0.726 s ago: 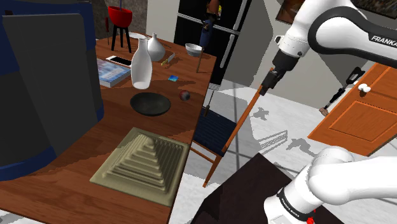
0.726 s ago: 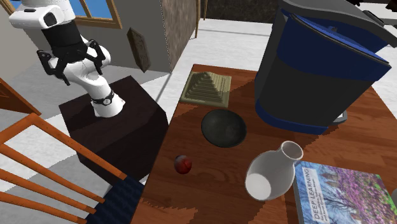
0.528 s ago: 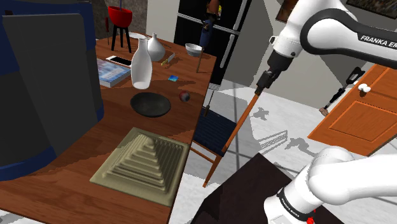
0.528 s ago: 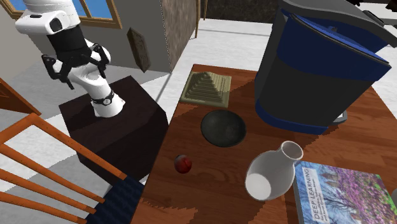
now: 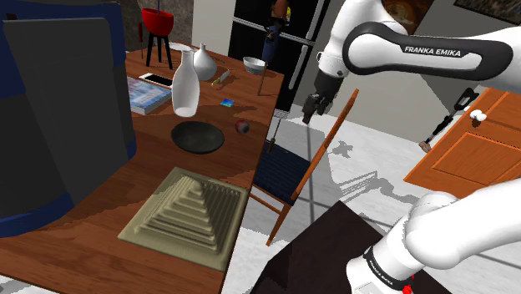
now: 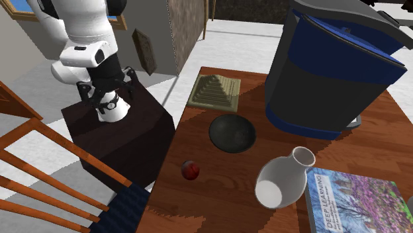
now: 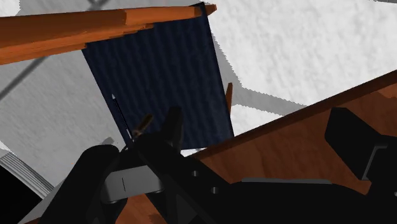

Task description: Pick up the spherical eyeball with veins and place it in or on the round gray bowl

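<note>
Eyeball veins unclear; arm top cut off.

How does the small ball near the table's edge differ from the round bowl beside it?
The ball is small and dark red; the bowl is much wider, shallow and dark grey. The ball lies by the edge of the table; the bowl sits further in. Both rest on the brown table, apart.
</note>
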Robot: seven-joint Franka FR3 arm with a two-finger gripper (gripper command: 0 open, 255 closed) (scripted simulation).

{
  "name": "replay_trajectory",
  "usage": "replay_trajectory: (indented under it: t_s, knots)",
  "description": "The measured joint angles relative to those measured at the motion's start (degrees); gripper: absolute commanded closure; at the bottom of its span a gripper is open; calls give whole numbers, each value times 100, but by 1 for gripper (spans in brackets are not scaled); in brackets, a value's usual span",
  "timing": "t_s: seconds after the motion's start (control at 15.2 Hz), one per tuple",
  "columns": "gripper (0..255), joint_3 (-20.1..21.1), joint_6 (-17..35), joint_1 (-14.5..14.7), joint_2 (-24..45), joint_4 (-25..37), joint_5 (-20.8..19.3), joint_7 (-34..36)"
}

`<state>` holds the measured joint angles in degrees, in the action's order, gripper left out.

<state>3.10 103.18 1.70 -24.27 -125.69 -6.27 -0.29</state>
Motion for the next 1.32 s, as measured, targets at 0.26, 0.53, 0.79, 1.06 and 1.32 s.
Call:
replay_trajectory:
  t_s: [0.26,0.53,0.79,1.06,1.32]
  knots:
    - [0,121,254,18,890,537,-67,174]
    - [0,250,450,68,1821,1161,-171,396]
    - [0,325,491,126,2762,1947,-308,561]
    - [0,355,443,205,3702,2827,-454,680]
    - [0,360,209,337,4744,3997,-591,760]
